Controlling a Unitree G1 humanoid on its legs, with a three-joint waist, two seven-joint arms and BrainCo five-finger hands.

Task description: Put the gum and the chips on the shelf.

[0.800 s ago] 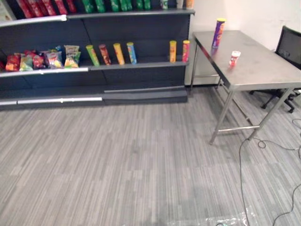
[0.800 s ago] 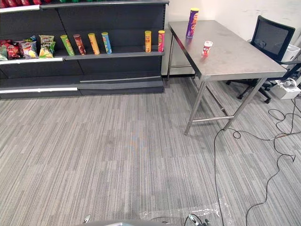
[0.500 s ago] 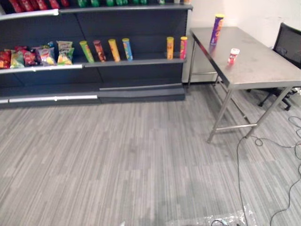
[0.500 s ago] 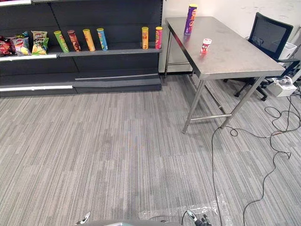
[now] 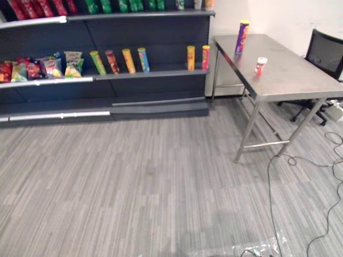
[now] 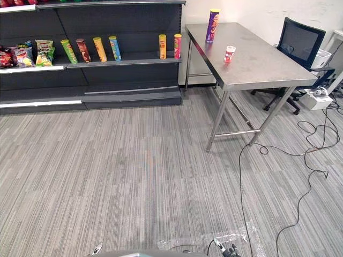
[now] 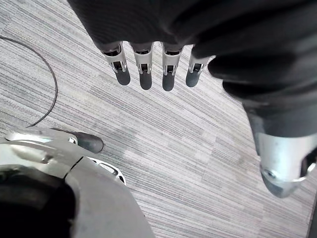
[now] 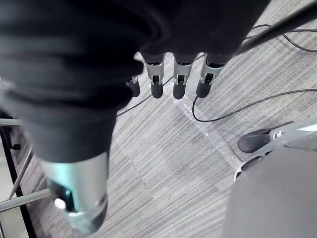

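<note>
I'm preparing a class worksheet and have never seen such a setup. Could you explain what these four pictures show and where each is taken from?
This is a two-legged robot with two arms. Two pictures come from cameras in its head, looking across a grey floor. A tall purple chips can and a small red-and-white gum bottle stand on a steel table, beside a dark shelf of cans and snack bags. The other two come from wrist cameras: the left hand and right hand hang over the floor, fingers straight, holding nothing.

Mock shop in an office room: dark shelving of snacks, steel table, office chair.
</note>
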